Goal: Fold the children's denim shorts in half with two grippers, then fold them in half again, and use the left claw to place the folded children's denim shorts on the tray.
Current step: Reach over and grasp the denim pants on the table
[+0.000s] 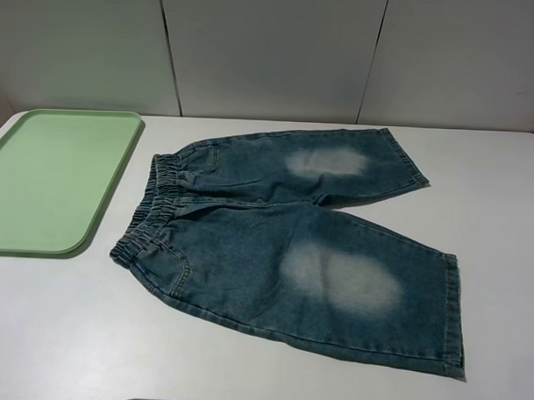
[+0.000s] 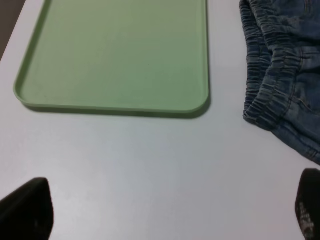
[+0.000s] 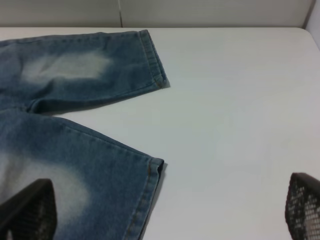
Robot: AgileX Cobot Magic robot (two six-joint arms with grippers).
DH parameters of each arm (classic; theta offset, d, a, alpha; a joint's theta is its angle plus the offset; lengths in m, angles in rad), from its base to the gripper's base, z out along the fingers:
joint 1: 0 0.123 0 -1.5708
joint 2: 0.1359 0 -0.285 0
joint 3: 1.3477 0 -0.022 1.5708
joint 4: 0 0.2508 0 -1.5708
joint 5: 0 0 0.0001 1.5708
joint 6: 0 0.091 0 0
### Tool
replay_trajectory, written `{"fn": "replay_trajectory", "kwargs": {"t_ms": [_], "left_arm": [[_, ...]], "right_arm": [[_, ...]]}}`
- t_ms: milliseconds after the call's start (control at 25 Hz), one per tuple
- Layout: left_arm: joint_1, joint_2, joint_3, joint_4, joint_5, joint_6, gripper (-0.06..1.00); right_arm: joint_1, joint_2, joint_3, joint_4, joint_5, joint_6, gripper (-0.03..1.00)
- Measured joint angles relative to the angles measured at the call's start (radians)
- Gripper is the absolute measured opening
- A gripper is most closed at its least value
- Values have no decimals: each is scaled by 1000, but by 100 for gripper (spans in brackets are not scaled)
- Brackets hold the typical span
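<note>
Finds the shorts (image 1: 283,244) spread flat on the table (image 1: 52,333), waistband near the tray (image 1: 48,179). Holds left gripper (image 2: 167,207) and right gripper (image 3: 165,207) wide apart, clamping nothing, near waistband and leg hems.

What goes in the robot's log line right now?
shorts: unfolded, flat | tray: beside shorts, not touching | left tool: open | right tool: open

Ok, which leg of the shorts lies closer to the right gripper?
The front leg, bearing the larger faded patch: in the right wrist view it sits by one finger of the right gripper, while the rear leg lies farther off.
</note>
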Motion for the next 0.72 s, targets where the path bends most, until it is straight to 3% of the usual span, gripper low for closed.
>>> {"fn": "replay_trajectory", "kwargs": {"t_ms": [720], "left_arm": [[0, 0, 0, 0, 0, 0, 97]], "right_arm": [[0, 0, 0, 0, 0, 0, 69]]}}
